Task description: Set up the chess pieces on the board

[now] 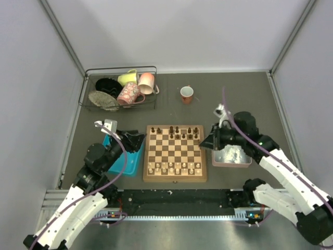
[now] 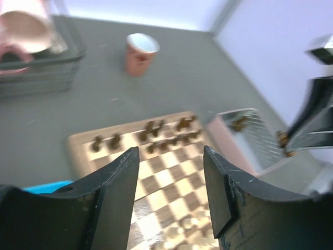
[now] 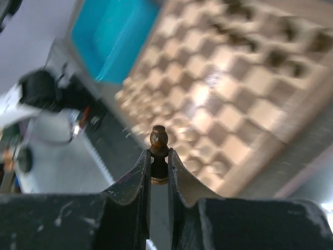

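Note:
The board lies in the middle of the table, with several dark brown chess pieces on its far rows and pale cream pieces on its near rows. My right gripper hovers at the board's right edge, shut on a dark brown piece whose rounded head sticks out above the fingertips; the board shows blurred beyond it. My left gripper is open and empty over the blue tray, left of the board. In the left wrist view its fingers frame the board.
A blue tray sits left of the board, a pink tray with a dark piece to its right. A red cup stands behind the board. A wire rack with mugs and plates is at the back left.

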Robot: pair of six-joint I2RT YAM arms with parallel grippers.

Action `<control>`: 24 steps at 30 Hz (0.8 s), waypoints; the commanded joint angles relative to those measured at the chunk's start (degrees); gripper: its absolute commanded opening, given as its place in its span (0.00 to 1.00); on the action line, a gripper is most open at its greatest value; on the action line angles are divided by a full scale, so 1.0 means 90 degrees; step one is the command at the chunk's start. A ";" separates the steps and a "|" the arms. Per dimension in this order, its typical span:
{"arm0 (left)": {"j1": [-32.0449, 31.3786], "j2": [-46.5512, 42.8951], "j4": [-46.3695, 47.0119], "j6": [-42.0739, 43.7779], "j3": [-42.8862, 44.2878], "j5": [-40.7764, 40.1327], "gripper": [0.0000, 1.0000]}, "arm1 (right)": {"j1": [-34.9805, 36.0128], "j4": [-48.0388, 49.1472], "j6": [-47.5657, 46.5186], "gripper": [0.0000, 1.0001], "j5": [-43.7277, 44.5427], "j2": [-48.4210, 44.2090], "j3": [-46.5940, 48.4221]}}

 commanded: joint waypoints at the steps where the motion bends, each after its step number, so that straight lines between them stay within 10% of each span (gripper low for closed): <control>1: 0.0003 0.0249 0.0811 -0.0242 0.0629 0.2468 0.57 | 0.1268 0.0538 -0.0387 0.00 -0.1128 0.0235 0.0747; 11: -0.0299 0.1372 0.1553 -0.0497 0.1148 0.5224 0.58 | 0.2773 0.1231 -0.0417 0.00 -0.2055 0.0333 0.1354; 24: -0.1862 0.1978 0.1768 -0.0057 0.1529 0.4571 0.59 | 0.2998 0.1319 -0.0280 0.00 -0.2066 0.0363 0.1383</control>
